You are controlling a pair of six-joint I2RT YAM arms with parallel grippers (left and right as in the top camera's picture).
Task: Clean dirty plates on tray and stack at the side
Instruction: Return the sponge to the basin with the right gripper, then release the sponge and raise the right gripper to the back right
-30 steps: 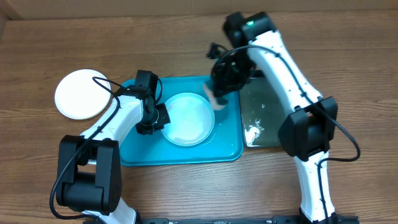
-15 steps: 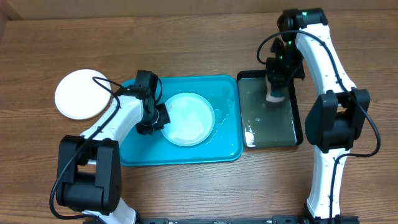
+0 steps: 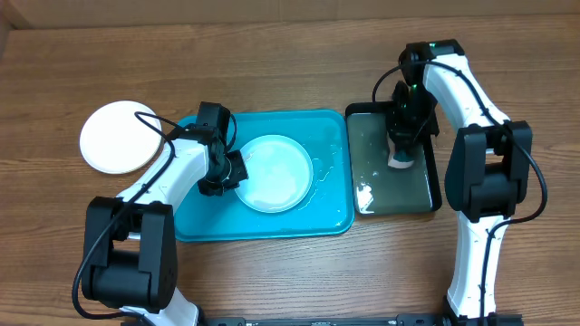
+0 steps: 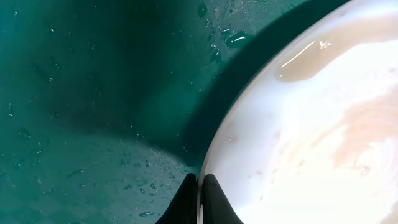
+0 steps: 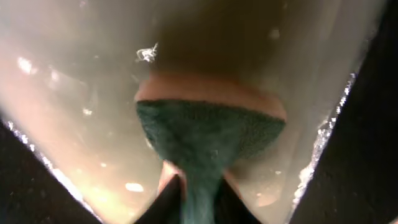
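Left fingers are shut tight on the edge of the light blue plate. That plate lies flat in the middle of the turquoise tray, which is wet with little drops. Pale pink smears show on the plate. A white plate sits alone on the worktop, left of the tray. Right fingers grip a green sponge and hold it down in the watery black tray, just right of the turquoise one.

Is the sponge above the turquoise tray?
No, the sponge is over the black tray, pinched by the right gripper.
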